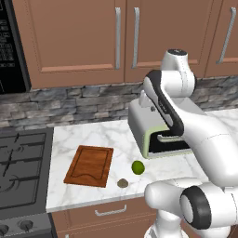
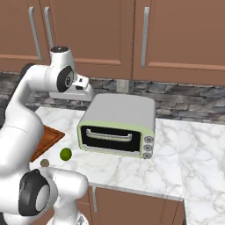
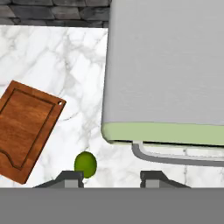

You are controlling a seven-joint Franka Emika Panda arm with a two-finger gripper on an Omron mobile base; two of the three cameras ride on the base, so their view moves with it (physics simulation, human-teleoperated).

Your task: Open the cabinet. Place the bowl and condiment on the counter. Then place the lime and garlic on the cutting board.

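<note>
The cabinet (image 1: 74, 37) has both brown doors shut, with two silver bar handles side by side in the middle. The bowl and condiment are hidden. On the counter (image 1: 93, 135) lies the cutting board (image 1: 89, 165) (image 3: 26, 131), bare. The lime (image 1: 137, 167) (image 2: 65, 154) (image 3: 85, 164) rests to the right of it, and the garlic (image 1: 122, 183) (image 2: 44, 163) sits near the front edge. My gripper (image 3: 111, 177) (image 2: 87, 92) hangs open over the left end of a toaster oven, pointing down, nothing between its fingers.
A grey and pale green toaster oven (image 1: 153, 130) (image 2: 118, 125) fills the counter's middle, right of the lime. A black stove (image 1: 23, 162) lies left of the counter, with a dark microwave (image 1: 9, 46) above. A drawer (image 1: 110, 212) runs below the counter edge.
</note>
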